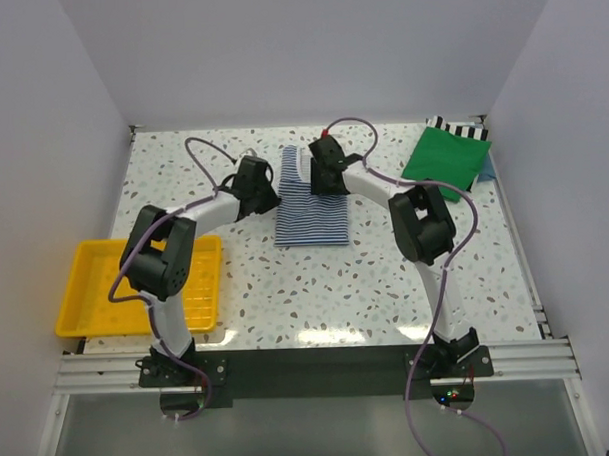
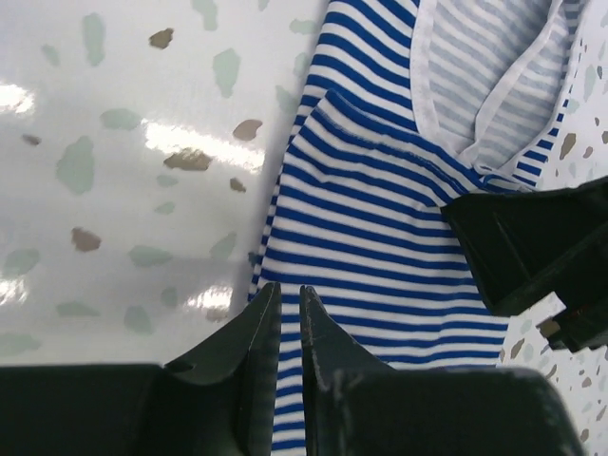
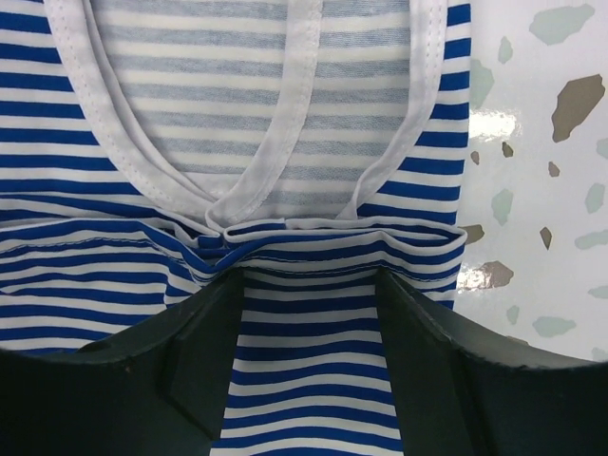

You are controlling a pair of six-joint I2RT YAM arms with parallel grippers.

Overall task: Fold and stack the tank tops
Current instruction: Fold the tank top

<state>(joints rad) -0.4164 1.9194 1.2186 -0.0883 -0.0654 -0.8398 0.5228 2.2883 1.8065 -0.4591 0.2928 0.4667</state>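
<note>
The navy-and-white striped tank top point(image 1: 312, 216) lies folded in the middle of the table, its white neck trim point(image 3: 285, 142) toward the far side. My left gripper point(image 1: 266, 194) is at the top's left edge, its jaws almost together just above the cloth point(image 2: 380, 218), with only a thin gap at the tips point(image 2: 288, 290). My right gripper point(image 1: 328, 177) is open and straddles a folded hem of the striped top point(image 3: 313, 242), with its fingers down on the cloth. The green tank top point(image 1: 445, 156) lies folded at the far right.
A yellow plastic tray point(image 1: 87, 296) sits at the near left, partly under the left arm. A black-and-white striped cloth point(image 1: 459, 129) and a pale blue one point(image 1: 487, 167) stick out from under the green top. White walls close in the table.
</note>
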